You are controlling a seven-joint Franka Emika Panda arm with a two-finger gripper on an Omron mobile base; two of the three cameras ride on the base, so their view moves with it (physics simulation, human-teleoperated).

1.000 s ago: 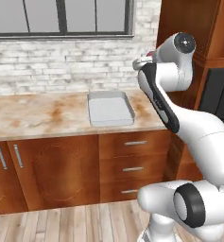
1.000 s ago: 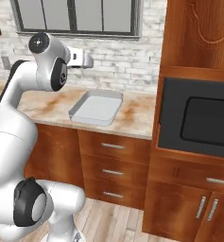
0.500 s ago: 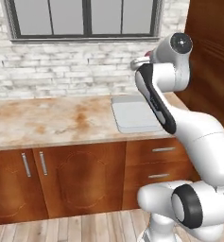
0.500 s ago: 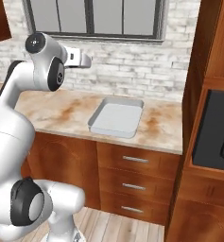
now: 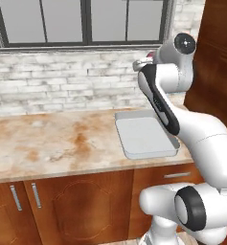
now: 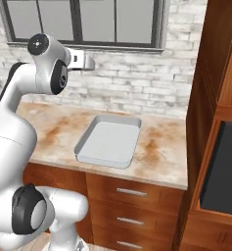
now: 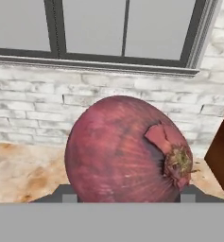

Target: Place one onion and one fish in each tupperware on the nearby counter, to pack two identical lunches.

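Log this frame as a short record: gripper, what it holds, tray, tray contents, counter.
gripper: raised high in front of the brick wall, shut on the purple-red onion
purple-red onion: in the gripper, stem end turned to one side
pale grey tray: on the counter, below the gripper
tray contents: nothing inside
counter: mottled beige-and-orange stone

Arm raised high, elbow bent, hand level at shoulder height; fingers (image 7: pixel 70 194) clamped on load.

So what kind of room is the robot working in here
A home kitchen, by the look of it: a mottled stone counter over red-brown wooden cabinets with metal handles, a whitewashed brick wall under a window, and a pale grey tupperware sitting on the worktop.
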